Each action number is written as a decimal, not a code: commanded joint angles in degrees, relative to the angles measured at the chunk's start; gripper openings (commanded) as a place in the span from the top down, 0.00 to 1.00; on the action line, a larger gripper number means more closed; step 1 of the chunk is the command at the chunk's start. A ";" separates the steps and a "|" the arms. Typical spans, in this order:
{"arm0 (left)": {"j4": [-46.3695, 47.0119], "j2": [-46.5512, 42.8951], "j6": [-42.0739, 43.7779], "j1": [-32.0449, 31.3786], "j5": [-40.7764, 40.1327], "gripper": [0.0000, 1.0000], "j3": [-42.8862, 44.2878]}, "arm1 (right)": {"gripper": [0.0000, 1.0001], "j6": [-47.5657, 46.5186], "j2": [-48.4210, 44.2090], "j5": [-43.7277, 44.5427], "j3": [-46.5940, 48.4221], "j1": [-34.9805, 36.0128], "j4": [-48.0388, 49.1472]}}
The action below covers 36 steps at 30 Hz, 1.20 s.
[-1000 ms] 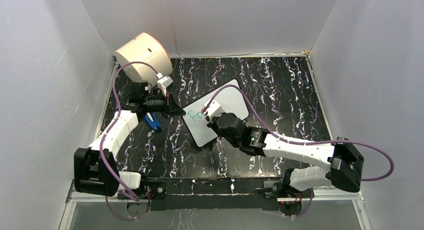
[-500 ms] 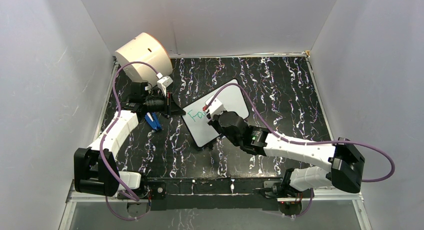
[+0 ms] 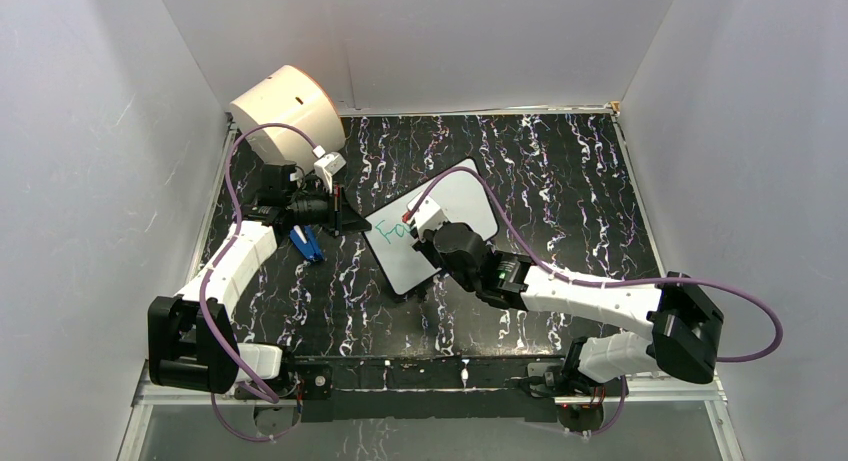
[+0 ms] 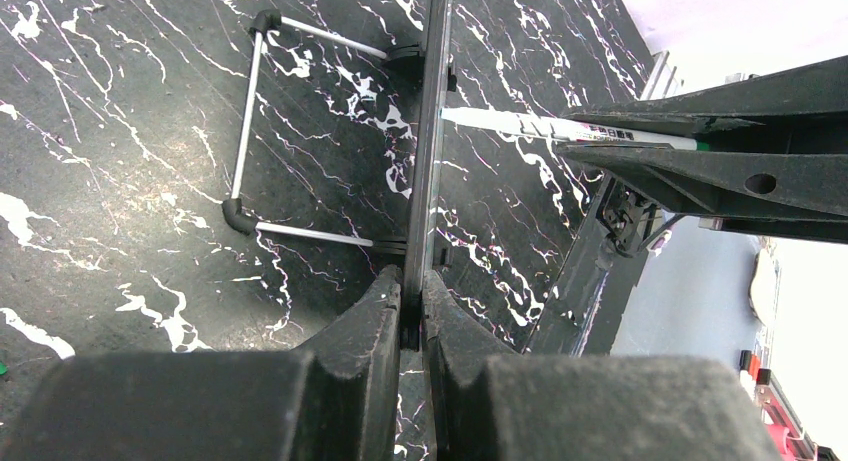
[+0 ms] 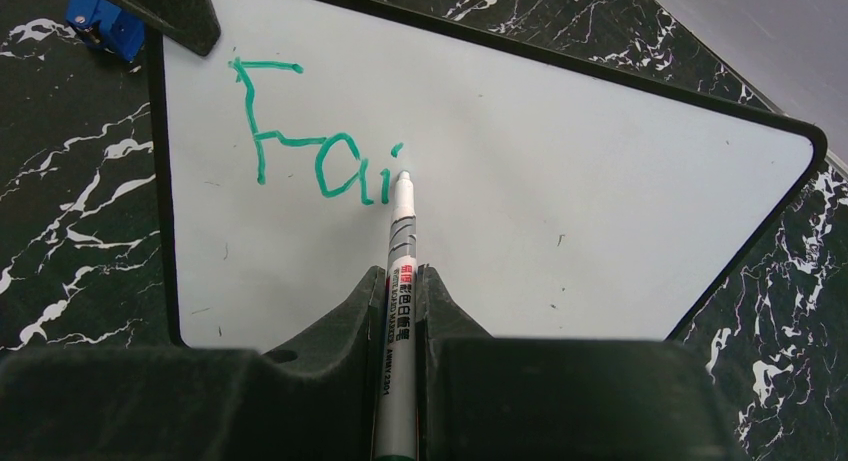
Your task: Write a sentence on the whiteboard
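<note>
The whiteboard (image 3: 400, 263) is found in the middle of the top view, on the black marbled table (image 3: 570, 181), and it is turned at a slant. Its left edge is pinched by the left gripper (image 4: 412, 281), whose jaws are closed on the thin frame, so that the board is steadied. In the left wrist view the board is seen edge-on, as a thin line up the centre of the frame. A marker (image 5: 402, 246) is held by the right gripper (image 5: 400, 276), the jaws being shut tightly on its barrel, and its tip appears to be placed on the white surface, at the last green stroke. Of the sentence (image 5: 300, 151) only the letters "Fai" are written, in the upper left of the right wrist view. The writing step is judged to be in hand, and the task to be in its early part. For the next move, the tip is to be drawn to the right with light, even pressure to form the following letter, while the board is gripped firmly so that it is not pushed away.
</note>
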 commanded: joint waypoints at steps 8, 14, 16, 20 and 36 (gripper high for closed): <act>-3.47 1.44 2.11 0.08 -5.78 1.00 0.02 | 1.00 -0.82 0.29 1.88 0.13 -1.28 3.88; -3.47 1.45 2.04 0.08 -5.86 1.00 0.06 | 1.00 -1.13 -0.16 3.17 0.10 -1.72 3.72; -3.48 1.40 2.07 0.08 -5.97 1.00 0.00 | 1.00 -1.14 -0.19 3.34 0.14 -1.86 3.57; -3.40 1.44 2.04 0.08 -6.04 1.00 0.05 | 1.00 -1.05 -0.61 3.46 -0.05 -1.86 3.60; -3.57 1.44 2.04 0.08 -6.39 1.00 0.02 | 1.00 -1.61 -3.32 -0.73 -0.18 -1.86 5.24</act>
